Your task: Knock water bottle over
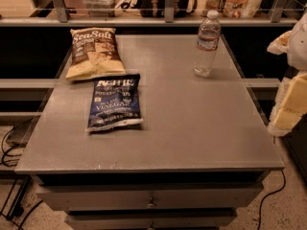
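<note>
The water bottle (206,44) is a clear ribbed plastic bottle with a white cap and a pale label band. It stands upright near the far right corner of the grey table (192,128). My gripper (289,83), white with pale yellow parts, is at the right edge of the view, beyond the table's right side. It is to the right of the bottle, nearer to me, and well apart from it. It holds nothing that I can see.
A yellow Sea Salt chip bag (92,52) lies flat at the far left. A blue salt and vinegar chip bag (115,102) lies just in front of it. A railing and shelf with bags (168,4) run behind the table. Cables lie on the floor.
</note>
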`<move>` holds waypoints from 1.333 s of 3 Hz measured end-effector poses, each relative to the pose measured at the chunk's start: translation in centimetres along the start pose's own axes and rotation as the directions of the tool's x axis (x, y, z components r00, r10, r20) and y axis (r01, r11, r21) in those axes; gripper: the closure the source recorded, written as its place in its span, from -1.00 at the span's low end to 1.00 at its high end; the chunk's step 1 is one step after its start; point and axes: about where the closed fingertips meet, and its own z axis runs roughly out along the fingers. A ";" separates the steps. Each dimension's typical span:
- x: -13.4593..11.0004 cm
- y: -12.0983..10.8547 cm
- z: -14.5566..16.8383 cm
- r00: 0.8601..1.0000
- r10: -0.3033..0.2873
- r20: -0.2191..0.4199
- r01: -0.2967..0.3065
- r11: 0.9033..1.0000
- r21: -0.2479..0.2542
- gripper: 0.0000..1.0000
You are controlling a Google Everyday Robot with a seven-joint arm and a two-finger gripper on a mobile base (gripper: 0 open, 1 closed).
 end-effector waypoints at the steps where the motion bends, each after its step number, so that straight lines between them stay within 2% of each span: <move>1: 0.0 0.0 0.0 1.000 0.000 0.000 0.000 1.000 0.000 -1.00; 2: 0.0 -0.3 0.2 0.998 0.026 0.050 -0.027 1.000 0.004 -1.00; 3: 0.0 -1.6 0.7 0.982 0.097 0.164 -0.103 0.994 0.027 -1.00; 4: -0.6 -4.3 1.7 0.934 0.171 0.314 -0.201 0.977 0.067 -1.00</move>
